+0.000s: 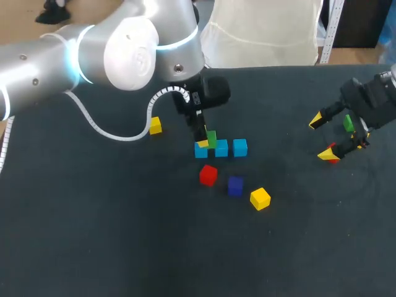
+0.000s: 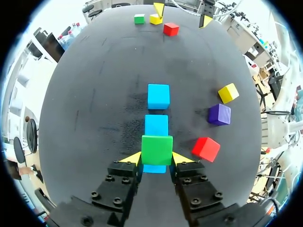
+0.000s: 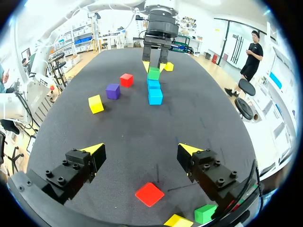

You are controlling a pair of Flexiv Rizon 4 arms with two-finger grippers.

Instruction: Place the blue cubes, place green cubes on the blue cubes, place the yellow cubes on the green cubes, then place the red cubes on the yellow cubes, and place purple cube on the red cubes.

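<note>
Three blue cubes (image 1: 221,148) lie in a row at the table's middle. My left gripper (image 1: 207,141) is shut on a green cube (image 2: 156,149) over the gap between the row's left-end and middle blue cubes; whether they touch I cannot tell. A red cube (image 1: 208,175), a purple cube (image 1: 235,185) and a yellow cube (image 1: 260,198) lie just in front of the row. My right gripper (image 1: 322,137) hangs open and empty at the far right, above a second red cube (image 3: 150,194), green cube (image 3: 205,213) and yellow cube (image 3: 178,221).
Another yellow cube (image 1: 155,126) sits alone to the left of the blue row, beside the left arm's white cable (image 1: 99,127). The dark table (image 1: 124,235) stretches bare across the front.
</note>
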